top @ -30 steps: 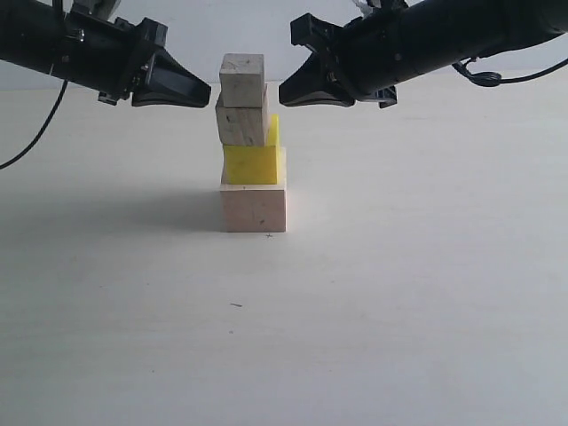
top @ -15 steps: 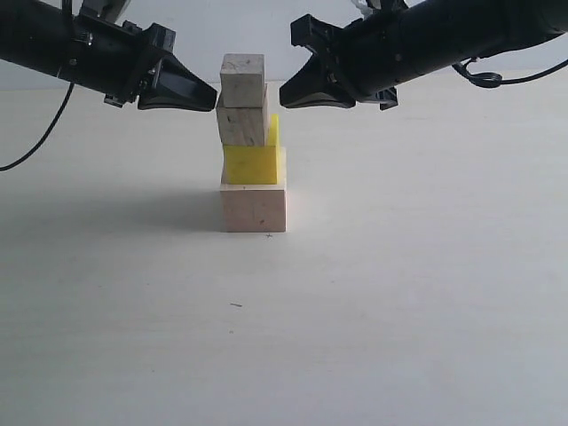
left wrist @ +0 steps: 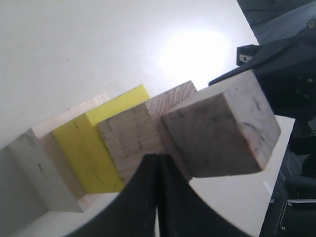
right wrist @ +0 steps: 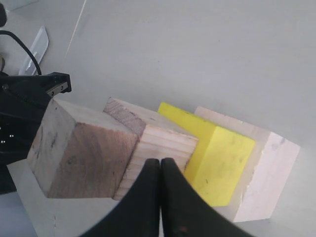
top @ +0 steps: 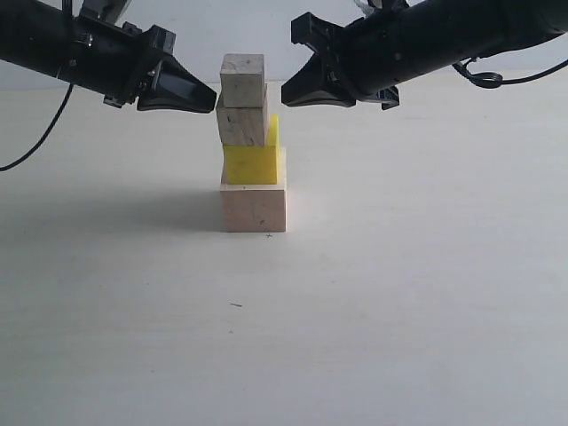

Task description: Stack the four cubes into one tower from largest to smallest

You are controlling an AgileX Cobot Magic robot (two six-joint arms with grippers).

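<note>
A tower stands mid-table: the large pale wood cube [top: 254, 208] at the bottom, the yellow cube [top: 252, 163] on it, the medium wood cube [top: 242, 122] above, the tiny wood cube [top: 242, 79] on top. The same four show in the left wrist view as large cube [left wrist: 34, 163], yellow cube [left wrist: 91, 148], medium cube [left wrist: 133, 140] and tiny cube [left wrist: 222, 131]. My left gripper [top: 209, 92] hovers shut just left of the upper cubes, apart from them. My right gripper [top: 286, 95] hovers shut just right of them, holding nothing. The medium cube sits slightly off-centre on the yellow one.
The pale table [top: 399, 293] stretches around the tower. A small dark mark [top: 236, 304] lies on the table near the front. A black cable [top: 35, 142] hangs from the left arm.
The left gripper has shifted slightly right toward the tower top since a second ago. The right gripper has barely moved. The tower stands unchanged.
</note>
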